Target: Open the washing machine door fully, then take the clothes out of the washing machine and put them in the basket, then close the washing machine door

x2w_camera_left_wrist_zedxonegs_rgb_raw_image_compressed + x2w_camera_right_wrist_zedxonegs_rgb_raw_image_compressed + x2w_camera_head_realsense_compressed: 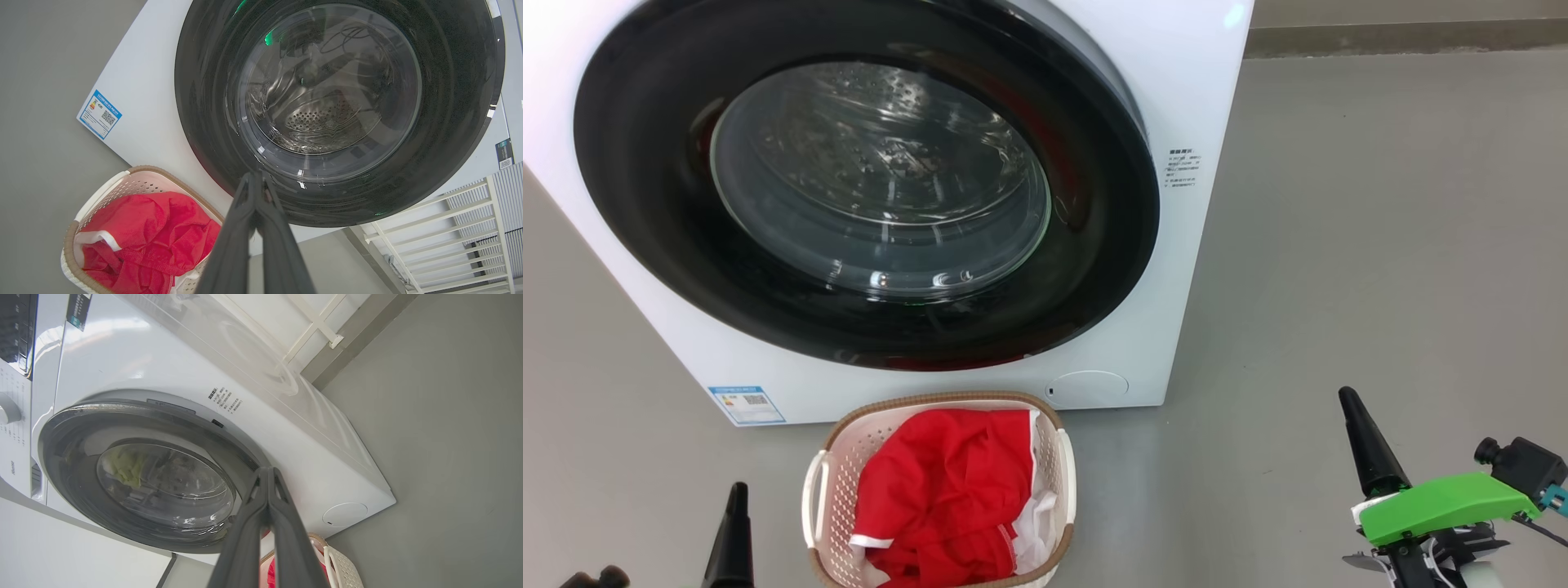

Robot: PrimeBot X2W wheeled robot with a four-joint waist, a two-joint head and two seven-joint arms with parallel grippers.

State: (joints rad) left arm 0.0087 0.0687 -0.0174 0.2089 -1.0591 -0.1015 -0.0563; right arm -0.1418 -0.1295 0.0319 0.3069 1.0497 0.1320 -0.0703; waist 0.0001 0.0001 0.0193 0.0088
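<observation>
Both of my claws are clenched and carry nothing. My left claw (737,492) hangs low just beside the small cream-white perforated plastic basket with the brown woven-look rim (939,398). My right claw (1347,398) hovers over the bare grey floor (1380,245), well apart from everything.

The bright red thin fabric garment with white trim (939,490) lies bunched inside that basket, which stands on the floor right in front of the big white boxy front-loading washing machine (1176,269). Through the glass I see a bare perforated steel drum (318,118), so I judge the unloading done.

The large round glossy black door with the bulging clear glass window (882,188) sits against the machine's front. I cannot tell whether its latch has caught. That is my main worry: if the door is only resting there, it could drift open and the last step would be undone. A red glint along its lower edge looks to me like the garment's reflection, not trapped cloth, but I cannot be sure.

If I press to seat it, my narrow closed tips could skid on the glossy ring or the curved glass. A push on the rim is safer than one on the bowl.

My left claw is also close enough to the basket that a careless swing could knock it and spill the garment onto the floor.
</observation>
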